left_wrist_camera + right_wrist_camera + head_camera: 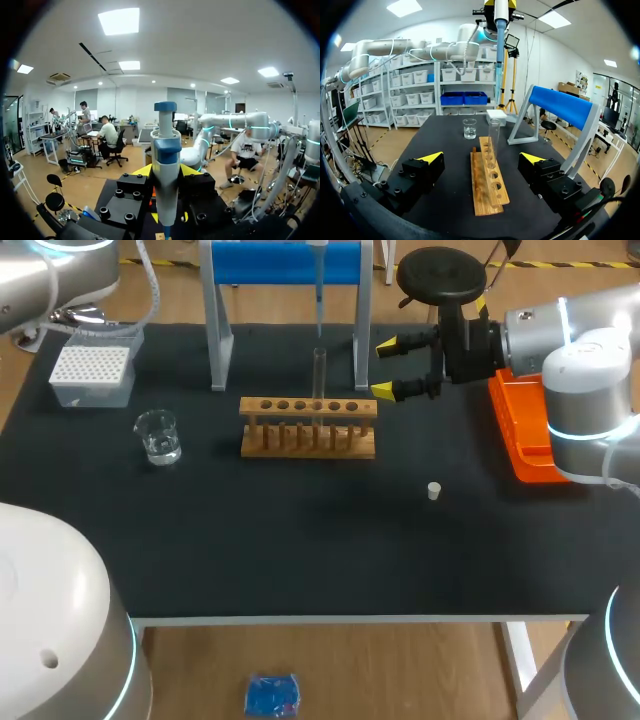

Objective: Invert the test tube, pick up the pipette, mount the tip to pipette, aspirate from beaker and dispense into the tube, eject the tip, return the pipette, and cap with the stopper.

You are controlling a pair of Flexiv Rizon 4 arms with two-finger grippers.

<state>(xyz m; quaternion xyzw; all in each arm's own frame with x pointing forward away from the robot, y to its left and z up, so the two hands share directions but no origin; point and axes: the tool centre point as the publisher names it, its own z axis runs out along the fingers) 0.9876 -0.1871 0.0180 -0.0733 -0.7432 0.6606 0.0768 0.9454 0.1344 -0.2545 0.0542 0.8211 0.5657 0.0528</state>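
My left gripper point(166, 172) is shut on the blue and white pipette point(166, 160), held upright. In the head view only the pipette's thin lower end point(318, 300) shows, hanging just above a clear test tube point(319, 370). That tube stands upright in the wooden rack point(308, 425). My right gripper point(395, 368) is open and empty, level with the rack's right end. From its wrist the rack point(487, 185) and tube point(493, 137) lie ahead between the fingers, with the pipette point(500, 30) overhead. A beaker point(158, 436) of clear liquid stands at the left. A small white stopper point(434, 490) lies right of centre.
A white tip box point(92, 373) sits at the back left. The blue-topped pipette stand point(285, 265) rises behind the rack. An orange tray point(525, 430) lies along the table's right edge, under my right arm.
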